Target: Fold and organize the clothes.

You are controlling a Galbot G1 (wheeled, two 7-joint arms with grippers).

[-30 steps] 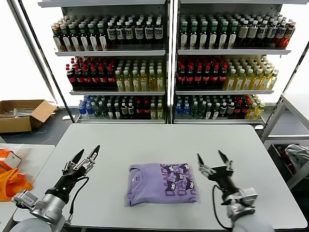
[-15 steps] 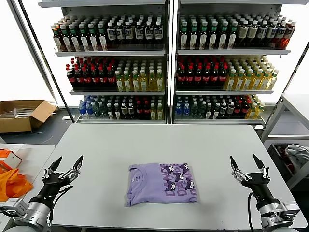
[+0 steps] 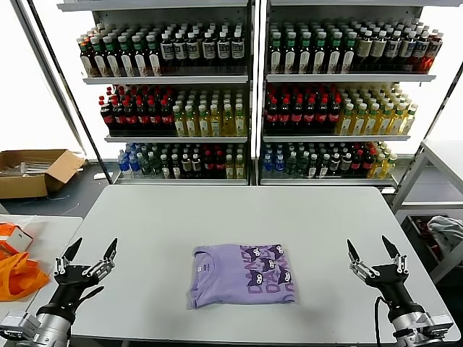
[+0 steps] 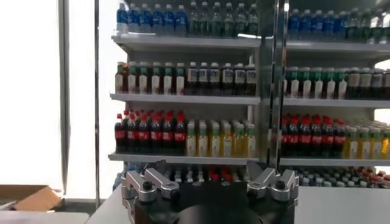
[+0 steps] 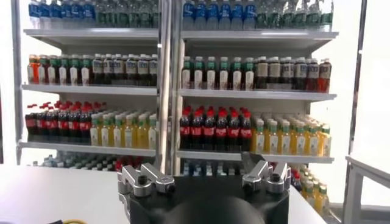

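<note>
Behind the grey table (image 3: 239, 210) you see bottle shelves (image 3: 246, 87). Your folded lavender T-shirt (image 3: 242, 276) lies at front centre, well apart from left gripper (image 3: 90, 250) and right gripper (image 3: 372, 250), both spread and empty.

No readable text. Folded lavender short-sleeved T-shirt (image 3: 242, 275): dark purple-and-white print with large letter shapes, not legible. Small neck label, illegible. Labels on the shelved drink bottles (image 3: 181, 116): too small to read.
</note>
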